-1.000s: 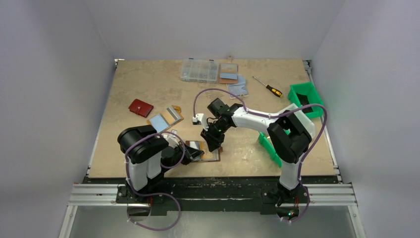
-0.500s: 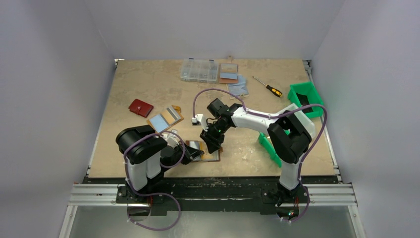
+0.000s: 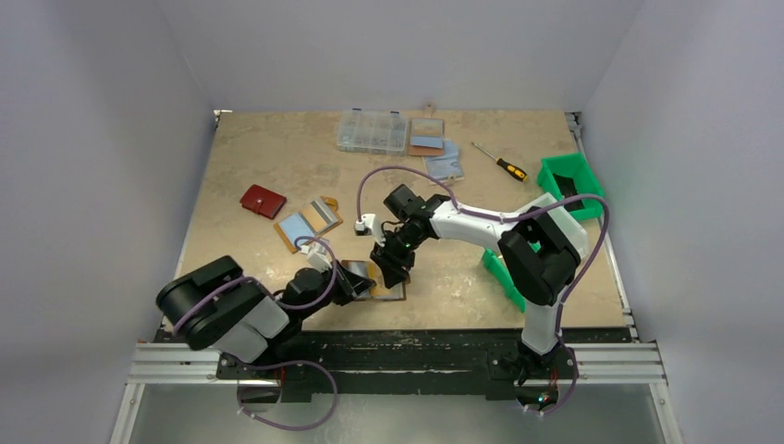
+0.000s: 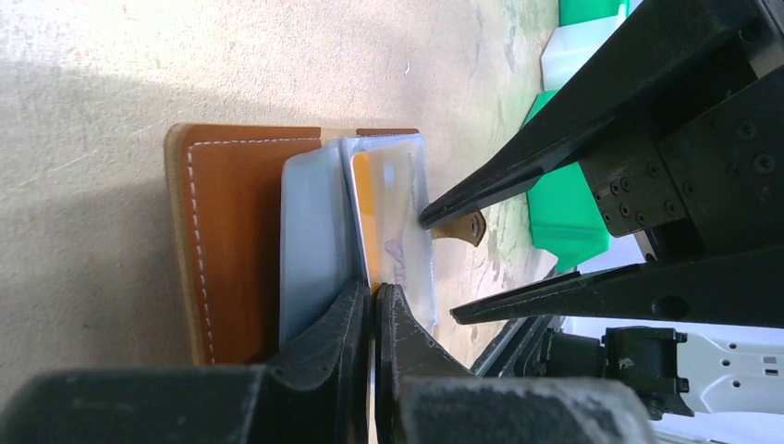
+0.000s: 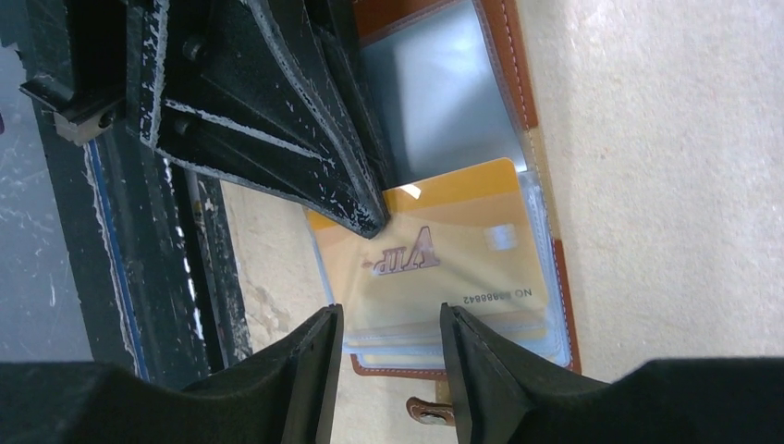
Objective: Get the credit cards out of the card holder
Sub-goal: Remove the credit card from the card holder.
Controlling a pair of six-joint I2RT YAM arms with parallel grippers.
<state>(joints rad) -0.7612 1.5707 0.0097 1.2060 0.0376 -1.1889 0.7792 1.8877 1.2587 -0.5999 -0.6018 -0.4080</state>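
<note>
The brown leather card holder (image 3: 386, 289) (image 4: 231, 231) lies open near the table's front edge, its clear sleeves (image 4: 310, 240) fanned up. A gold-orange credit card (image 5: 444, 240) marked VIP sits inside one sleeve, and more gold edges show in the sleeves beneath it. My left gripper (image 3: 359, 280) (image 4: 372, 301) is shut, pinching a sleeve's edge next to the gold card (image 4: 370, 199). My right gripper (image 3: 393, 271) (image 5: 388, 319) stands open just over the sleeves' outer edge, by the snap tab (image 5: 427, 409), with nothing gripped. A silvery-grey card is visible.
A dark red wallet (image 3: 263, 201) and another holder with a blue card (image 3: 308, 223) lie to the left. At the back are a clear organizer box (image 3: 372, 131), blue-card holders (image 3: 427, 137) and a screwdriver (image 3: 499, 162). Green bins (image 3: 571, 183) stand right.
My left arm has dropped low and swung out to the left, still pinching the sleeve. The holder shifted slightly left. My right gripper's jaws have stayed about as they were.
</note>
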